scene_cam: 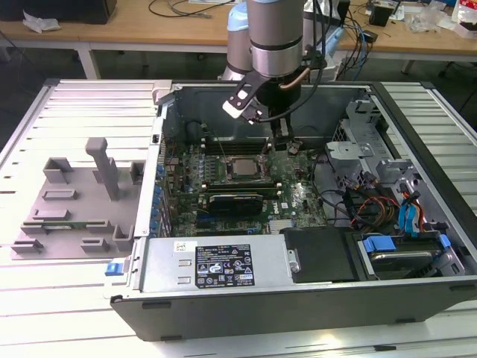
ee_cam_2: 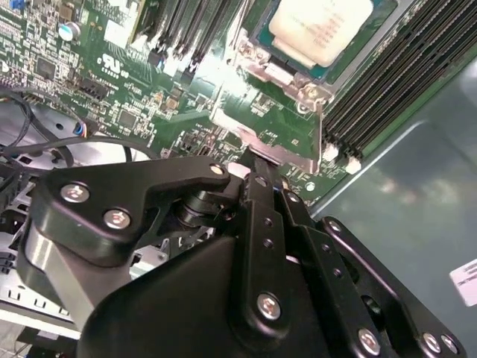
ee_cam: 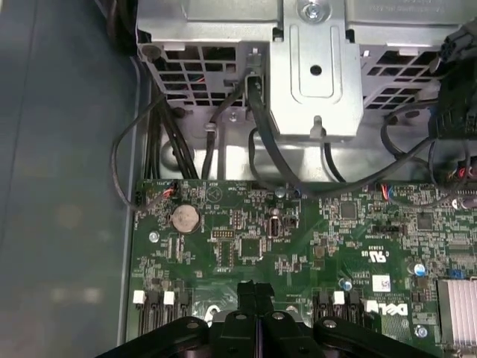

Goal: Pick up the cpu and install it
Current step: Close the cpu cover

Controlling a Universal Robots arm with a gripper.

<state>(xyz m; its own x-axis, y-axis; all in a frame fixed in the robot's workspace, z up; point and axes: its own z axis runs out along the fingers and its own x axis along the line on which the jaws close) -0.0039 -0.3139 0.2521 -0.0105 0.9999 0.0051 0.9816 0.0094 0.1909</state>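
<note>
The bench (scene_cam: 52, 298) is a pale metal top of long ribbed slats running side to side in the exterior view. A desktop computer case (scene_cam: 298, 307) lies flat on it, side panel off and insides facing up, taking the middle and the exterior view's right. Just beside the case, toward the exterior view's left, a grey moulded fixture (scene_cam: 67, 224) sits on the slats, a tall post (scene_cam: 104, 168) standing upright from it.

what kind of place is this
Probably a robotics or electronics lab: an open PC case sits on a slatted metal table, a robot arm hangs over its motherboard, and desks strewn with cables stand behind.
</note>
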